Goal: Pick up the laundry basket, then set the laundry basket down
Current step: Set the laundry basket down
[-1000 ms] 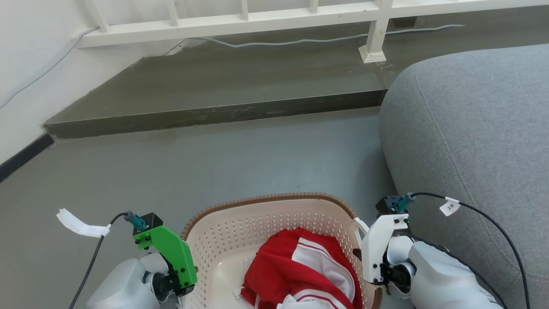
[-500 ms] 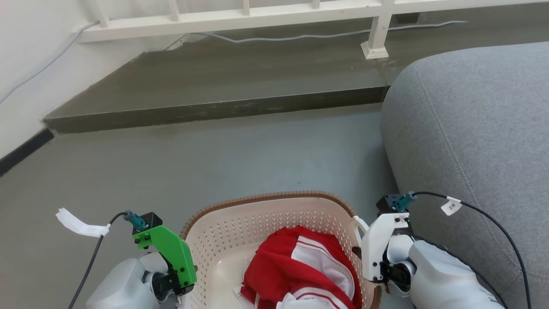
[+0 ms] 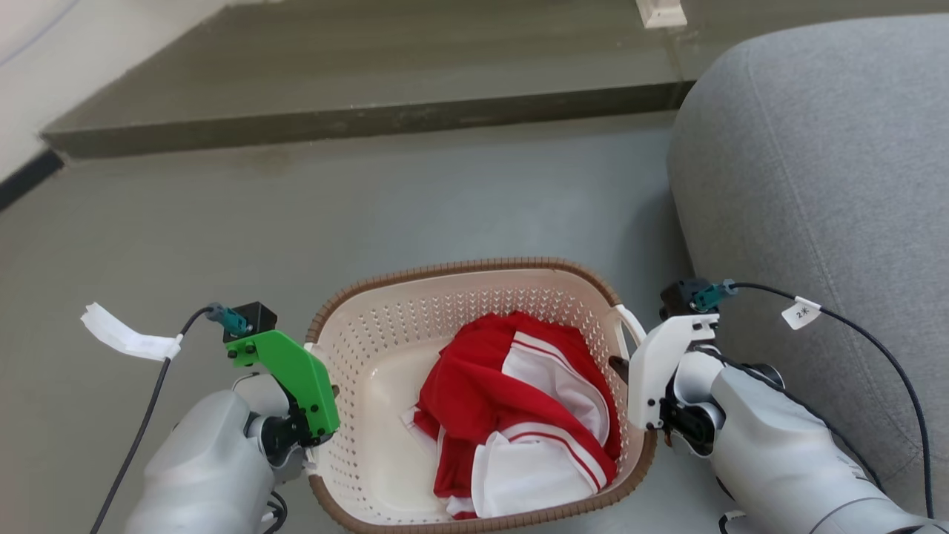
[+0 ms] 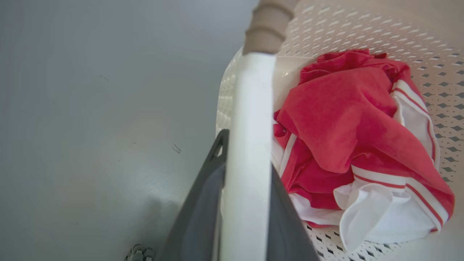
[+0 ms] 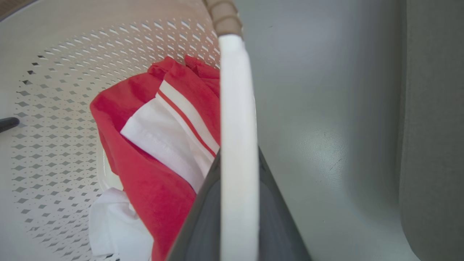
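Note:
The laundry basket (image 3: 460,268), cream perforated plastic with a brown woven-look rim, sits low in the head view with a red and white garment (image 3: 511,400) bunched inside. My left gripper (image 3: 315,445), under its green bracket, is at the basket's left side. In the left wrist view its dark fingers (image 4: 203,195) are shut on the white handle (image 4: 250,108). My right gripper (image 3: 630,389) is at the right side, and in the right wrist view its fingers (image 5: 203,217) are shut on the other white handle (image 5: 233,90). I cannot tell whether the basket's base touches the floor.
A grey sofa (image 3: 815,148) stands close on the right, almost against my right arm. A raised dark step (image 3: 356,119) runs across the back, with a white post foot (image 3: 660,11) on it. Grey floor (image 3: 371,208) lies between the basket and the step.
The head camera has tilted down, so the railing has left the picture and more of the basket shows. Both grippers stay on the handles.

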### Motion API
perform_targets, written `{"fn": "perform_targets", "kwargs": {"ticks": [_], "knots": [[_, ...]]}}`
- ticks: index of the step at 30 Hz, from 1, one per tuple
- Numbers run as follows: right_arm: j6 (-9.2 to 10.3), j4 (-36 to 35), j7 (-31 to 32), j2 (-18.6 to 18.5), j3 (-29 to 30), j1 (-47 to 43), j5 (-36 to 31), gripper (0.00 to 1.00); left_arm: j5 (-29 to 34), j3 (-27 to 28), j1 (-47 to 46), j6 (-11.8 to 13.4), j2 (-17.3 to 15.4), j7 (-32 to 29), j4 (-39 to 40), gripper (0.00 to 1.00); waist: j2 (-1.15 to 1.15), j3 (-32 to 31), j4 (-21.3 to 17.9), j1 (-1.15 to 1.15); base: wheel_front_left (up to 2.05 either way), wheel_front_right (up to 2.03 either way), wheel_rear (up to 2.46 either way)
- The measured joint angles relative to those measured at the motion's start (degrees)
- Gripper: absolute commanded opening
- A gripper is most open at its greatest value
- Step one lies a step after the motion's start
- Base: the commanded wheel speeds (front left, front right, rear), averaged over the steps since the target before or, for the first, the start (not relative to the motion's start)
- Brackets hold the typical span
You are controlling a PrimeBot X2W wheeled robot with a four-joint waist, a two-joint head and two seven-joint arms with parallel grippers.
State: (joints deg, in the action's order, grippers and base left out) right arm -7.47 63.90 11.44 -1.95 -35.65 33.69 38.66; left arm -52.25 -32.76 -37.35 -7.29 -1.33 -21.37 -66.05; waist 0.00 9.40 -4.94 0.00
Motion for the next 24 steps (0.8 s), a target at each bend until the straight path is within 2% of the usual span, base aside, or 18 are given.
{"fn": "perform_targets", "kwargs": {"ticks": [19, 24], "knots": [[0.00, 0.1, -6.8, -0.8, 0.3, 5.3, -0.5, 0.00, 3.1, -1.3, -5.5, 0.3, 0.1, 7.4, 0.7, 0.00, 0.00, 14.9, 1.0, 0.01, 0.00, 0.00, 0.00], [0.51, 0.2, -9.1, -1.0, 0.4, 7.8, -0.9, 0.00, 4.2, -2.0, -7.9, 0.3, 0.1, 10.4, 1.3, 0.00, 0.00, 19.8, 1.3, 0.01, 0.00, 0.00, 0.00]]}}
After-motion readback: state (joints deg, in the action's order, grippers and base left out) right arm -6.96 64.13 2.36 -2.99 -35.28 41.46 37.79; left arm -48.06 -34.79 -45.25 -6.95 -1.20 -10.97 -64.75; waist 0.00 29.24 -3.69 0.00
